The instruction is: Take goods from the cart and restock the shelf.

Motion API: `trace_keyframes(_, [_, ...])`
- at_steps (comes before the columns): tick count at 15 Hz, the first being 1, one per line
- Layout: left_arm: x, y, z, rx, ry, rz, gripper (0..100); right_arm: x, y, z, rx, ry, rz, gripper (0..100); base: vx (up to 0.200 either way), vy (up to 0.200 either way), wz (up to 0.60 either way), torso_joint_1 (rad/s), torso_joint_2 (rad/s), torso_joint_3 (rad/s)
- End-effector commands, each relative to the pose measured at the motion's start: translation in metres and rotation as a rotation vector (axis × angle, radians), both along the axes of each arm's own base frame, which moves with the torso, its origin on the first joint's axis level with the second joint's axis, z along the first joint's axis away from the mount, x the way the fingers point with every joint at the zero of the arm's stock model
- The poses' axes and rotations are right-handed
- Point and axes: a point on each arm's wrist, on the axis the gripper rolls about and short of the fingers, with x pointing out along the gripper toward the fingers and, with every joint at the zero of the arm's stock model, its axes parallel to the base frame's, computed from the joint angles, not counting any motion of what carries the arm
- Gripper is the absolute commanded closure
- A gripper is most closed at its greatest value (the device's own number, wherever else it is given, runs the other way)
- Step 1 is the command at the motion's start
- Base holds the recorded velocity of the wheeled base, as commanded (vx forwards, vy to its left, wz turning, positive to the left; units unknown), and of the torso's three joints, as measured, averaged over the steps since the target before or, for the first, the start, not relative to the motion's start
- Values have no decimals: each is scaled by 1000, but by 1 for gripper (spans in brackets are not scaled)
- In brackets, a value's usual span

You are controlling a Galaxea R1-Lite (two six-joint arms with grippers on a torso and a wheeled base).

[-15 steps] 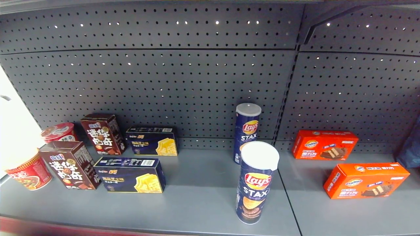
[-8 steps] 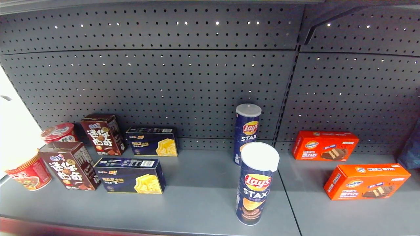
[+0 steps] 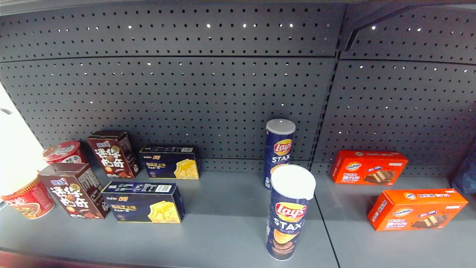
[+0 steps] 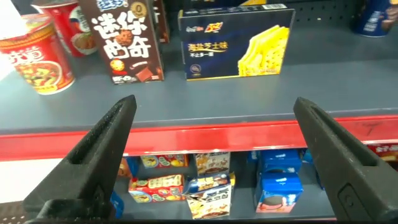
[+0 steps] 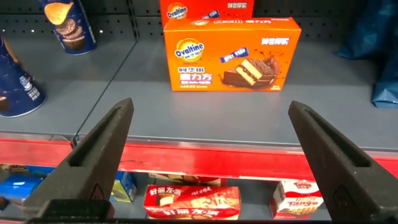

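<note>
Shelf (image 3: 223, 238) bears noodle cups (image 3: 26, 201), brown boxes (image 3: 72, 191) and blue boxes (image 3: 145, 203) at the left, two chip cans (image 3: 288, 216) in the middle and orange boxes (image 3: 416, 208) at the right. The front can partly hides the back one. Before its red edge (image 4: 205, 134) hang the left gripper (image 4: 214, 102) and right gripper (image 5: 210, 106), both spread wide, holding nothing. Since a second ago, it seems only the head camera shifted slightly; the goods keep their places.
</note>
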Motion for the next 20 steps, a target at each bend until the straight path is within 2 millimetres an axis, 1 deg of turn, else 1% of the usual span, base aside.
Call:
trace_keyframes(1, [0, 0, 0, 0, 2, -2, 0, 0, 0, 0, -1, 4, 0, 0, 0, 0, 0, 0, 0, 0])
trace_keyframes(5, [0, 0, -1, 8, 7, 1, 0, 0, 0, 0, 0, 3, 0, 0, 0, 0, 0, 0, 0, 0])
trace_keyframes(8, [0, 0, -1, 5, 8, -4, 0, 0, 0, 0, -2, 3, 0, 0, 0, -200, 0, 1, -2, 4])
trace_keyframes(13, [0, -1, -1, -52, 19, -26, 0, 0, 0, 0, -3, 3, 0, 0, 0, 0, 0, 0, 0, 0])
trace_keyframes(20, [0, -1, -1, -50, 19, -28, 0, 0, 0, 0, -2, 3, 0, 0, 0, 0, 0, 0, 0, 0])
